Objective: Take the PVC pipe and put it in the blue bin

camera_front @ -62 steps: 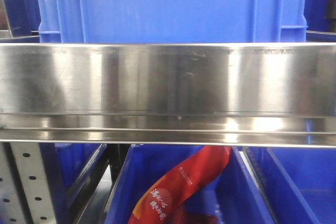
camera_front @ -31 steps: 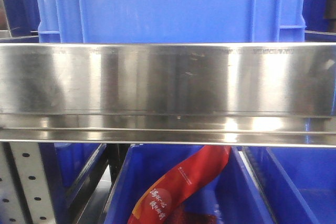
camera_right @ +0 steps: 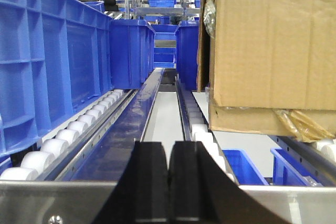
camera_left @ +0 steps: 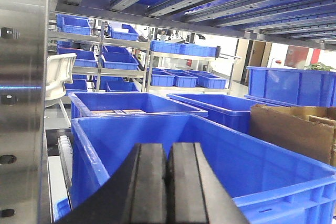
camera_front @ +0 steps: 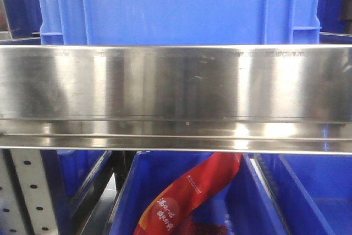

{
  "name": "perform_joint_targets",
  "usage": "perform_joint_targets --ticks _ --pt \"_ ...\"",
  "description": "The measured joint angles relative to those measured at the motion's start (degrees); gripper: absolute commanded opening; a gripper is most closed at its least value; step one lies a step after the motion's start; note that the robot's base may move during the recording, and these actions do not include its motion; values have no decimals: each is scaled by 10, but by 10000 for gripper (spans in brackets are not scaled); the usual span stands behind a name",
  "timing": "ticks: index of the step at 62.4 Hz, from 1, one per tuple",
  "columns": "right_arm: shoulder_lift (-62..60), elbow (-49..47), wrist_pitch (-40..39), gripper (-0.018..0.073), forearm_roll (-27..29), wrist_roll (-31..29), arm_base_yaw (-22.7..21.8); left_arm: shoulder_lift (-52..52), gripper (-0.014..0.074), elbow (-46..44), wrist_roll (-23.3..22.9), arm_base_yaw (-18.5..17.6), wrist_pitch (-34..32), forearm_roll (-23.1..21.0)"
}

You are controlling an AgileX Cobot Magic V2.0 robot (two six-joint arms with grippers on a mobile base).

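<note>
- Across the front view runs a stainless steel shelf rail [camera_front: 176, 97], filling the middle of the picture from edge to edge.
- Above that rail stands a blue crate [camera_front: 176, 6], its ribbed wall facing the camera.
- Below the rail sits an open blue bin [camera_front: 129, 191] with a red printed bag [camera_front: 190, 191] lying slantwise in it; a perforated steel upright [camera_front: 27, 191] stands at lower left.
- No PVC pipe can be found in any of the three views, so its place cannot be told.
- Left gripper [camera_left: 167, 182]: the two black pads are pressed together with nothing between them, and it hangs over a large blue tote [camera_left: 252, 166], beside a steel post [camera_left: 23, 98]. A cardboard box [camera_left: 291, 129] stands to the right.
- Right gripper [camera_right: 169, 182]: pads likewise closed tight and empty, just above a steel edge [camera_right: 58, 203]. Ahead runs a lane with white rollers [camera_right: 79, 127], a blue crate wall [camera_right: 47, 66] on the left and a brown carton [camera_right: 273, 45] on the right.
</note>
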Motion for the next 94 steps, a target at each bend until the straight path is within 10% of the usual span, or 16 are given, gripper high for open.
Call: perform_joint_targets --ticks 94 --pt "0 0 -10 -169 0 -1 0 0 -111 0 0 0 0 0"
